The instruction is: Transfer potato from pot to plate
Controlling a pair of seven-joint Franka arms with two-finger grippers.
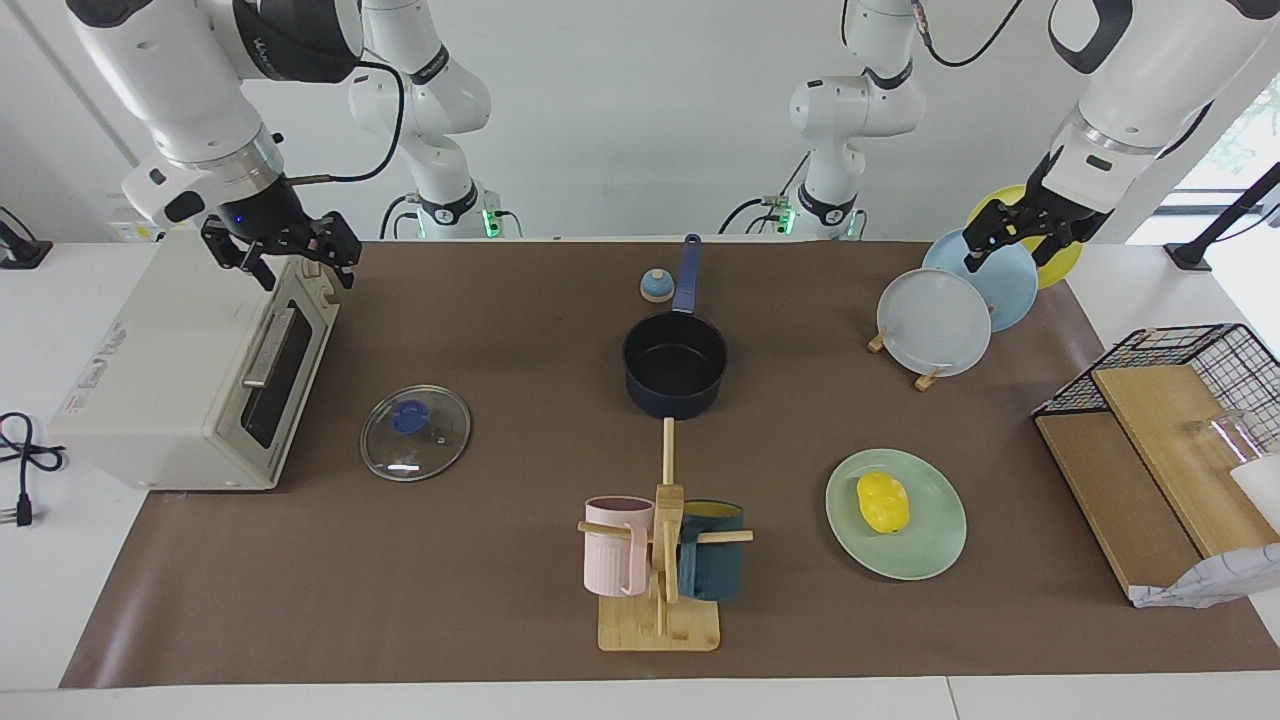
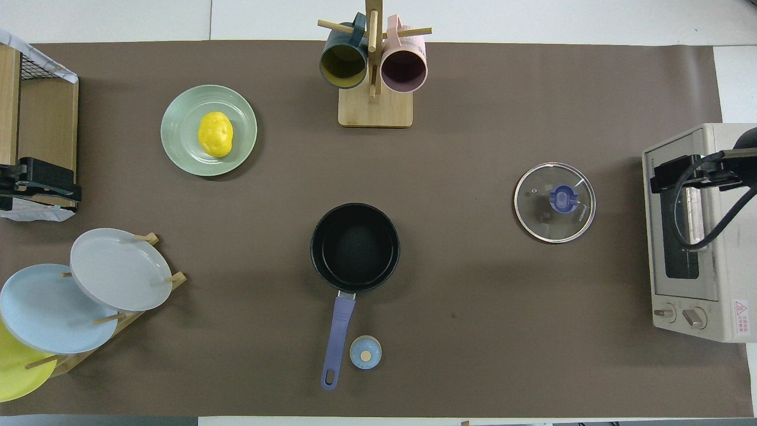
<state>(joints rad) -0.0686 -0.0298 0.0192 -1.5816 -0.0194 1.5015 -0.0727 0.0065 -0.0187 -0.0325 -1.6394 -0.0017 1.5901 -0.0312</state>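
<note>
Potato on plate, pot empty

The yellow potato [image 1: 882,502] lies on the mint-green plate [image 1: 935,545] toward the worktop's edge farthest from the robots; the navy pot [image 1: 675,365] sits upright mid-worktop.

Small brand text on the glass lid; a warning label on the toaster oven.

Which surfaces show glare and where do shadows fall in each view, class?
Facing view: the glass lid shows a bright glint; the pot casts a soft shadow on the brown mat. Overhead view: the lid catches faint reflections, and a thin shadow rims the mint plate holding the potato.
</note>
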